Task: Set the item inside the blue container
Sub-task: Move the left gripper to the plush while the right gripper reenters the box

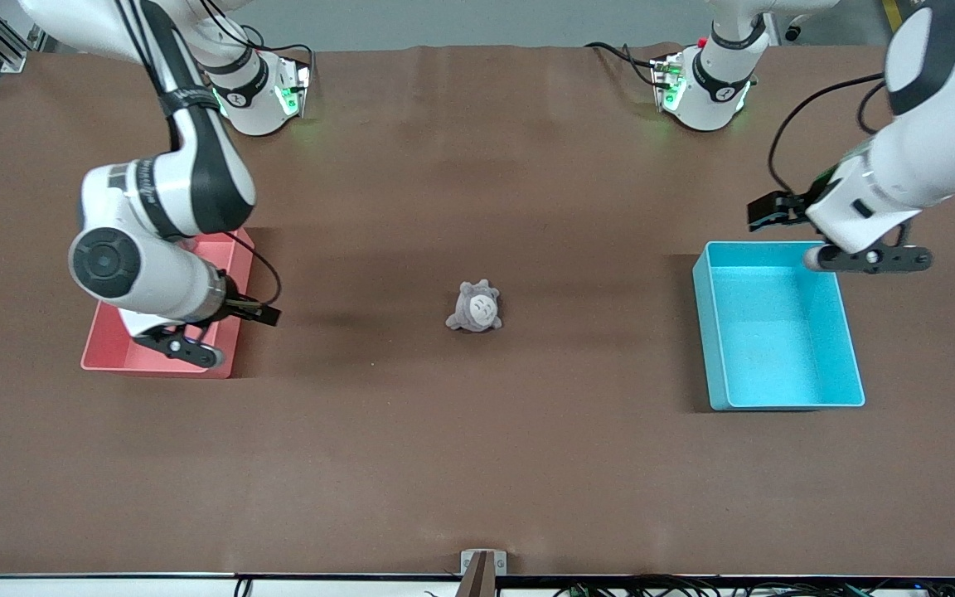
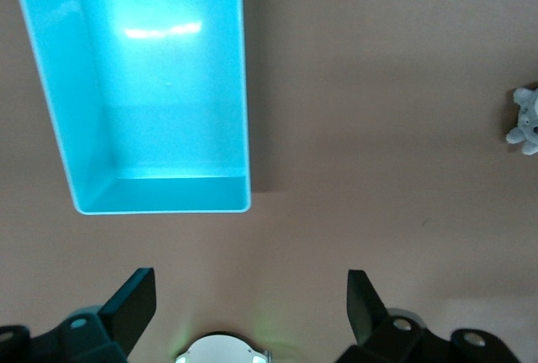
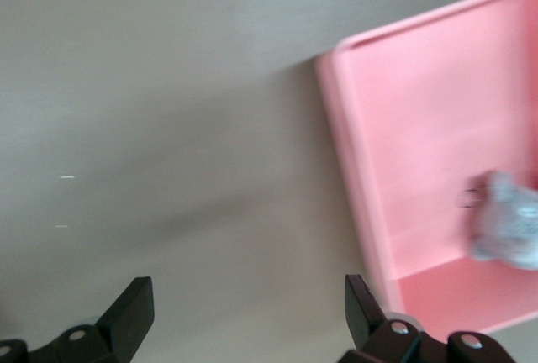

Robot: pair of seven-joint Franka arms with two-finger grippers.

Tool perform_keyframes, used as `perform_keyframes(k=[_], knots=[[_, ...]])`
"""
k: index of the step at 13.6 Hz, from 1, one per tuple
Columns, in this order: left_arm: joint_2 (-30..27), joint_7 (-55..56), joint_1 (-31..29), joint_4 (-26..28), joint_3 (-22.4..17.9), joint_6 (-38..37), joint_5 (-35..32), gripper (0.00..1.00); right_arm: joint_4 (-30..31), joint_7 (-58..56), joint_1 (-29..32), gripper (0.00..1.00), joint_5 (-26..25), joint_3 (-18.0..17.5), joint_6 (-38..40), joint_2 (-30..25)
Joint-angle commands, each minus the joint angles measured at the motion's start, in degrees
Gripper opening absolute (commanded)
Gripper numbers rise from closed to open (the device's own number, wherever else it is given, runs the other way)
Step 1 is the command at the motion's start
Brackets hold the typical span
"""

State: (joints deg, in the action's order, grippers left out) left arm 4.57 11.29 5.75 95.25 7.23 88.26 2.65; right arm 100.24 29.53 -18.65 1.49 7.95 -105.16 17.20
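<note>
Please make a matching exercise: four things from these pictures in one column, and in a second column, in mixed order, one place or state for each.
Things:
1. blue container
2. pink bin
3. grey plush toy
4. left gripper

Places or states:
A. on the bare table, between the two bins
B. open, holding nothing
C. nothing inside, at the left arm's end of the table
D. under the right gripper, with a grey plush inside

Pairs: 1-C, 2-D, 3-A, 4-B

A pink bin [image 1: 233, 352] sits at the left of the frame on the brown surface [image 1: 477, 464]. A small grey plush [image 3: 508, 228] lies inside it.
</note>
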Motion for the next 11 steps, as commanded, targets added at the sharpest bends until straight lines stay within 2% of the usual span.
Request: perform_keyframes(k=[1, 4, 6, 9, 11], knots=[[3.06, 7.83, -0.12, -0.42, 5.75, 2.78, 1.04, 1.00, 7.85, -3.32, 5.53, 1.00, -3.67, -1.35, -0.39, -6.20], [4.83, 15.93, -0.03, 1.59, 11.65, 8.14, 1.04, 1.00, 11.90, -4.65, 7.83, 1.00, -11.22, -1.35, -0.57, -8.06], [5.97, 22.87, 0.58, 4.23, 15.16, 14.63, 1.04, 1.00, 14.45, -4.65, 10.28, 1.00, -13.52, -1.35, -0.92, -8.58], [8.17, 32.27, 6.01, 7.40, 16.24, 24.74, 0.95, 1.00, 19.54, -3.78, 11.78, 1.00, -17.73, -1.35, -5.04, -9.90], [10.80, 38.43, 10.41, 7.49, 16.15, 30.81, 0.25, 1.00, 21.75, -1.94, 12.57, 1.00, -19.06, -1.35, -7.50, -9.99]])
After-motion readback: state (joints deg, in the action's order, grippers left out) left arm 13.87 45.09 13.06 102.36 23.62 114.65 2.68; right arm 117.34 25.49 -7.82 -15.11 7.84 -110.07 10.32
